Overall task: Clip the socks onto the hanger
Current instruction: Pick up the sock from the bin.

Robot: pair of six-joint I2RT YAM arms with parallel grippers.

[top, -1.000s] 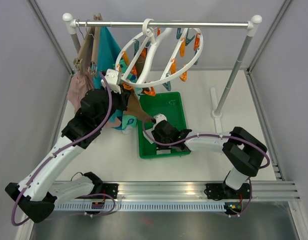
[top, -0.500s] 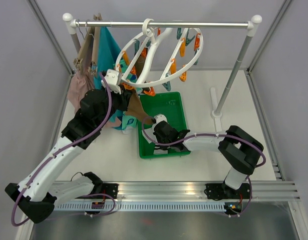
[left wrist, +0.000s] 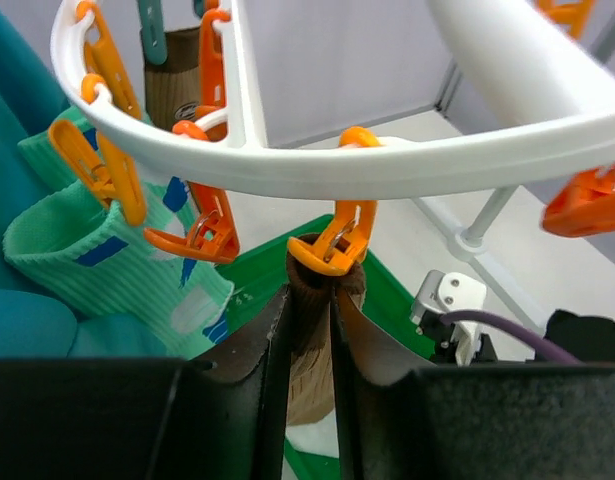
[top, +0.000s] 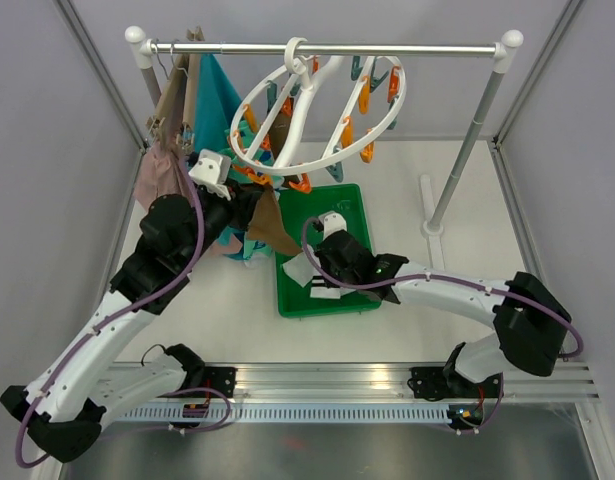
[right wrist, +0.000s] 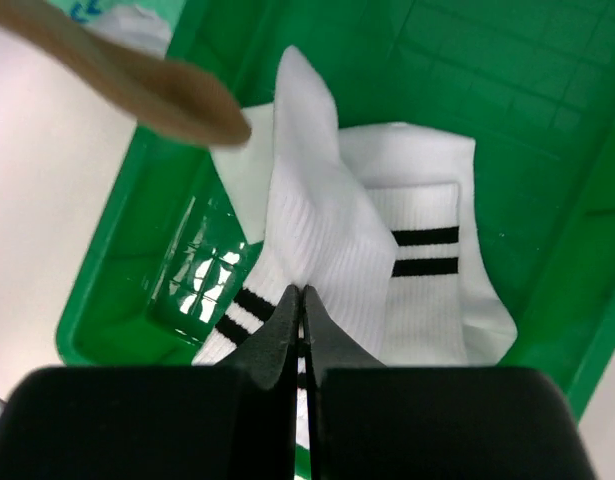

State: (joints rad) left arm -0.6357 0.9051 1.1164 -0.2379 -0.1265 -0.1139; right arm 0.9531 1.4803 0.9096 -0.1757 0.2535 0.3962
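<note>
- The left pincer (left wrist: 310,300) is almost closed. It squeezes the brown sock (left wrist: 309,375) between its two fingers.
- The top of the brown sock sits right at an orange peg (left wrist: 337,240) on the big round white hanger (left wrist: 407,165). I cannot tell if the peg bites the sock.
- A mint sock (left wrist: 97,265) with blue and white patches hangs from a second peg (left wrist: 112,175) on the same ring, off to the left.
- The hanger hangs by its hook on the metal rail (top: 407,48).
- The right pincer (right wrist: 302,295) is closed tight. It nips a raised fold of a white sock (right wrist: 317,210) with black stripes.
- More white striped sock cloth lies flat under that fold.
- The white sock is inside the green tray (right wrist: 487,90), near its left wall.
</note>
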